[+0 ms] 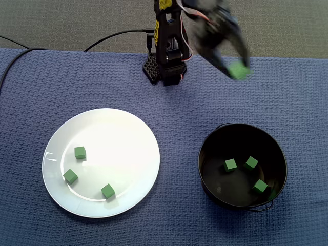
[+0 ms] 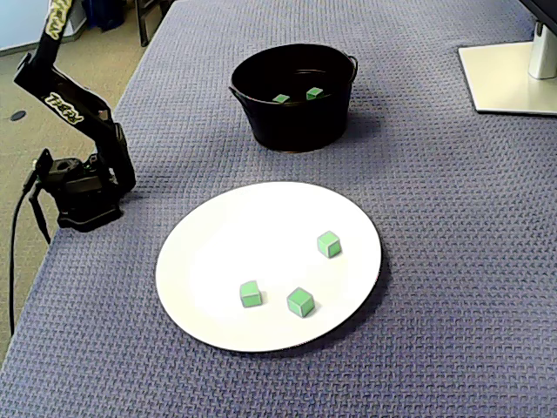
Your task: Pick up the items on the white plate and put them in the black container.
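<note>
Scanning a fixed view, I see three small green cubes on the round white plate; yellow lettering on the black arm — unreadable. The blurred gripper pinches a fourth green cube — clear of the round black metal container, which holds three more.

Green cubes, white plate, black container, blue waffle-weave cloth.

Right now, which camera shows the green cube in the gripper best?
A fixed view: the green cube sits at the tips of the gripper, though blurred. In another fixed view only the arm shows; gripper and cube are out of frame.
</note>
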